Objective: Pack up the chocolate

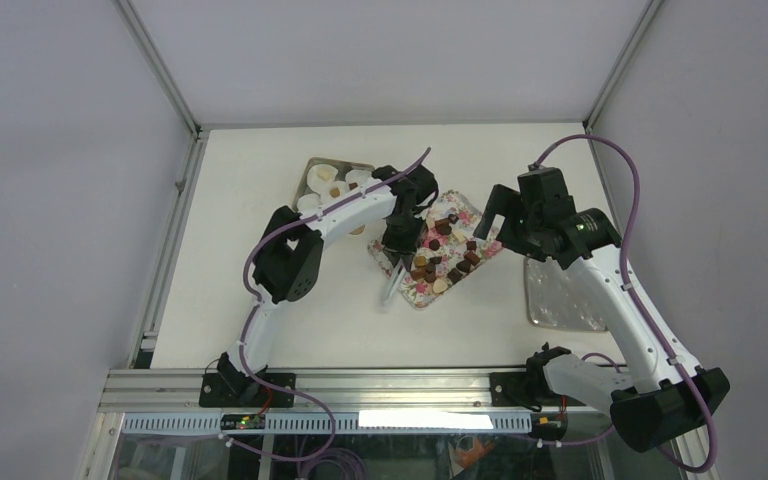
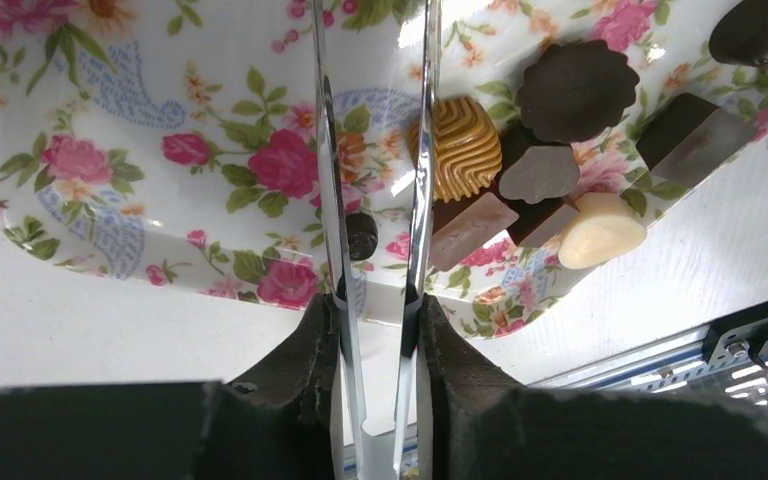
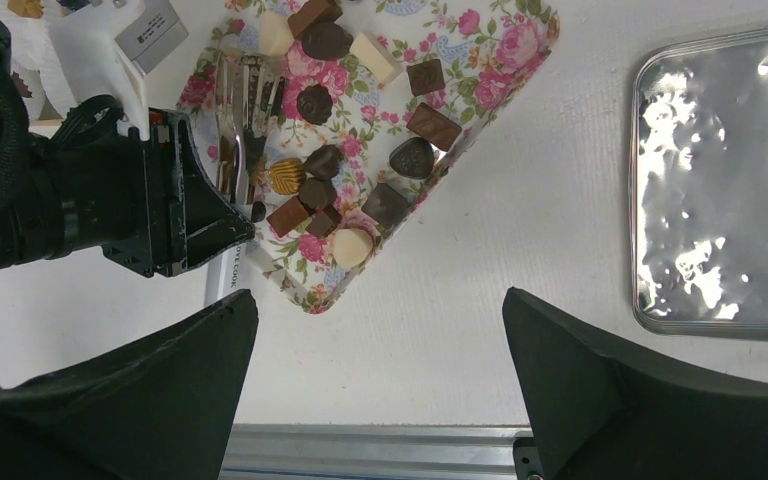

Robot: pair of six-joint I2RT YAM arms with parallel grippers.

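Metal tongs are clamped by the left gripper, a dark chocolate between their blades; the right gripper is spread wide, empty.

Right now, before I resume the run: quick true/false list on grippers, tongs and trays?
1. The left gripper holds metal tongs. True.
2. The right gripper is shut on a chocolate. False: its jaws stand wide open, holding nothing.
3. The tongs' blades are over the flowered tray, beside a tan ridged chocolate. True.
4. The white paper cups sit on the shiny tray by the right arm. False: they sit in the other metal tray, behind the left arm.
5. A cream chocolate lies near the flowered tray's edge. True.
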